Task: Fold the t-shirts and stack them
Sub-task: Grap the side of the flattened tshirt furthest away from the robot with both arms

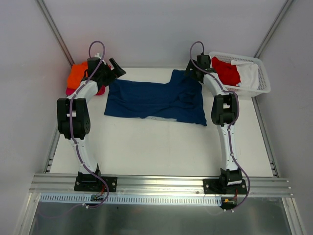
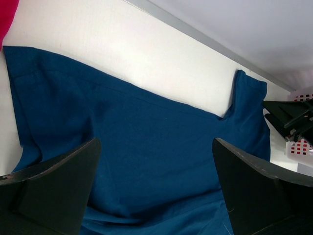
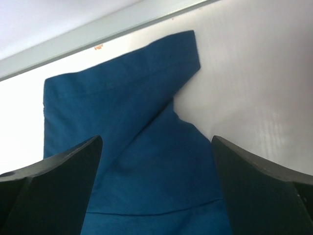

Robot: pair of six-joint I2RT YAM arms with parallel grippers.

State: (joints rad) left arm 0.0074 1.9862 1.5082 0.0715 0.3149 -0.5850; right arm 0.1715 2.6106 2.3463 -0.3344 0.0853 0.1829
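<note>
Now the navy blue t-shirt (image 1: 154,100) is lying spread out on the far half of the white table (image 1: 146,152), running left to right between the two arms. Its body is lying mostly flat toward the left, while the right part is showing some wrinkles and folds. One sleeve (image 3: 166,63) is pointing toward the far edge of the table, close to the metal rail there.

The left gripper (image 1: 119,68) is hovering above the far-left corner of the shirt with its fingers spread wide, pinching nothing; in the left wrist view blue cloth is filling the gap between the two dark fingers. The right gripper (image 1: 190,70) is hanging over the far-right corner, near that sleeve, and its fingers are likewise standing wide apart with nothing between them but the cloth below. Whether the right one is touching the fabric I cannot tell.

At the far-left corner of the table an orange t-shirt (image 1: 77,74) is sitting in a heap, with a magenta-pink t-shirt (image 1: 70,91) peeking out at its near side. At the far right, a white lattice basket (image 1: 261,87) is holding a red t-shirt (image 1: 226,71) on its left side and a white t-shirt (image 1: 248,73) on its right, both crumpled.
</note>
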